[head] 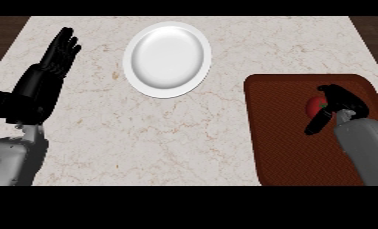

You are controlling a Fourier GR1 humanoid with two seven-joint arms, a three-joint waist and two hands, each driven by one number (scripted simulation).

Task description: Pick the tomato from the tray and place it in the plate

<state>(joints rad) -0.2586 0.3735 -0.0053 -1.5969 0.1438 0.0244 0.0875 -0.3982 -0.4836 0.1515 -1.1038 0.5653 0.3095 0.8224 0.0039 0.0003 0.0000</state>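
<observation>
A red tomato (pixel 315 105) lies on the dark brown tray (pixel 284 133) at the right side of the counter. My right hand (pixel 341 105) is over the tray and wraps around the tomato, fingers curled above it and thumb below, hiding part of it. The white plate (pixel 167 59) sits at the back middle of the counter with nothing on it, well left of the tray. My left hand (pixel 57 55) rests open at the far left, fingers up.
The marble counter (pixel 184 138) stretches between plate and tray. Dark floor beyond its side edges shows at the top corners.
</observation>
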